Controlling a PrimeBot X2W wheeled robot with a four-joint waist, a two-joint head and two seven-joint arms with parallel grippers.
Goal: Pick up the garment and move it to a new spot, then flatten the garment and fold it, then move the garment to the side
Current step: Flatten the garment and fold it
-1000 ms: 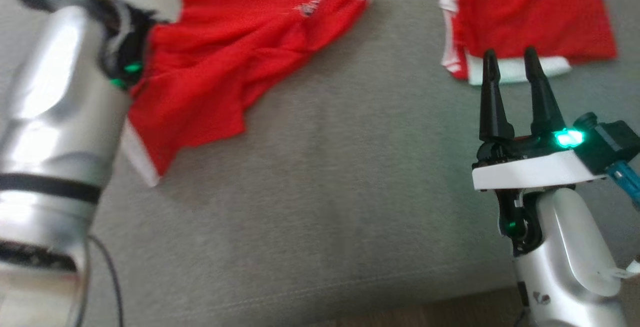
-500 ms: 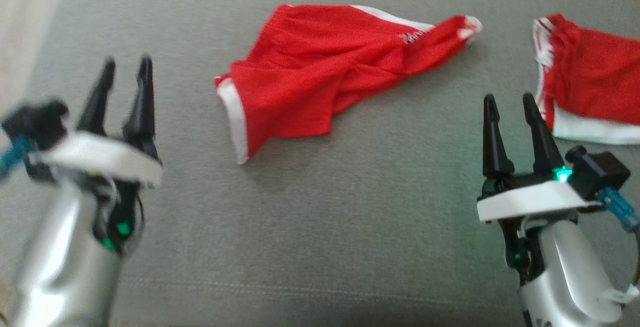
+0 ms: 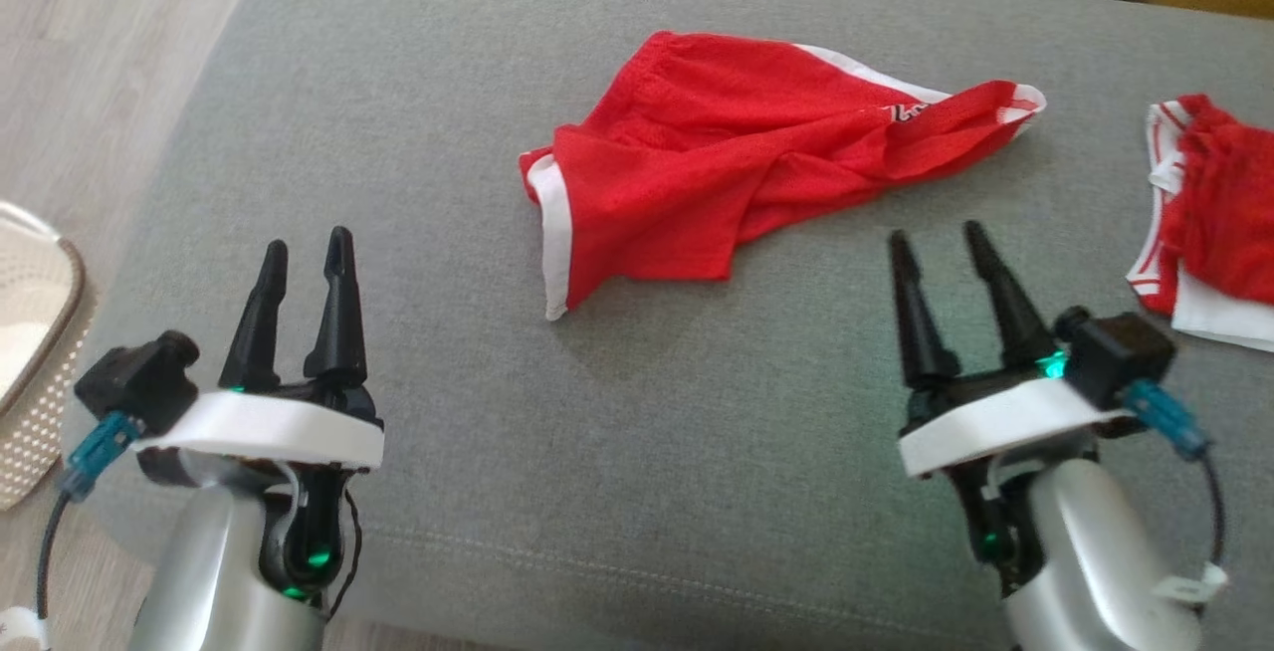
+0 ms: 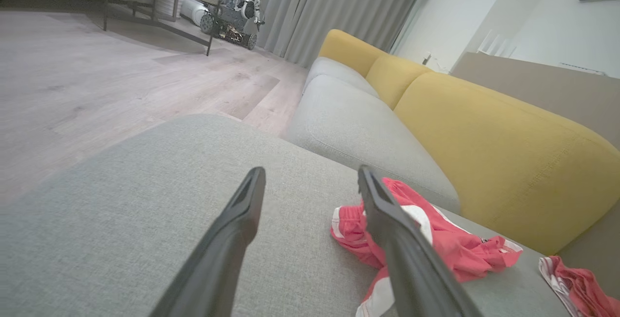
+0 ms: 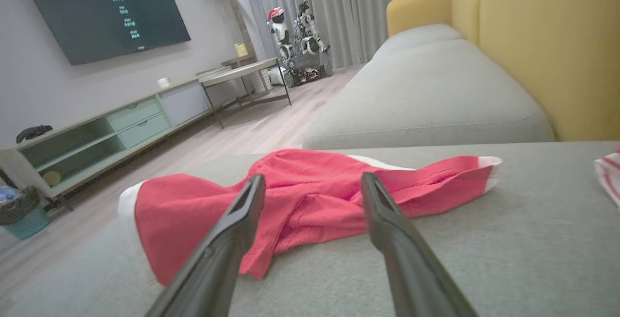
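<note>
The garment (image 3: 737, 173), red shorts with white trim, lies crumpled on the middle of the grey sofa cushion (image 3: 617, 432). My left gripper (image 3: 309, 248) hovers at the lower left, well short of the shorts, open with nothing between its fingers. At the lower right, my right gripper (image 3: 936, 235) also stands open, just in front of the garment's right half. The left wrist view has its gripper (image 4: 311, 174) open and the garment (image 4: 450, 244) ahead to the right. Beyond the open right gripper (image 5: 312, 180), the garment (image 5: 310, 196) spreads across the cushion.
A second red and white garment (image 3: 1214, 223) lies at the cushion's right edge. A pale perforated basket (image 3: 30, 352) stands on the wooden floor (image 3: 90, 84) to the left. The yellow backrest (image 4: 484, 147) rises behind the cushion.
My left arm has drawn back from the garment's left end to the lower left, gripper open. The head camera has shifted as well. The right gripper stays open.
</note>
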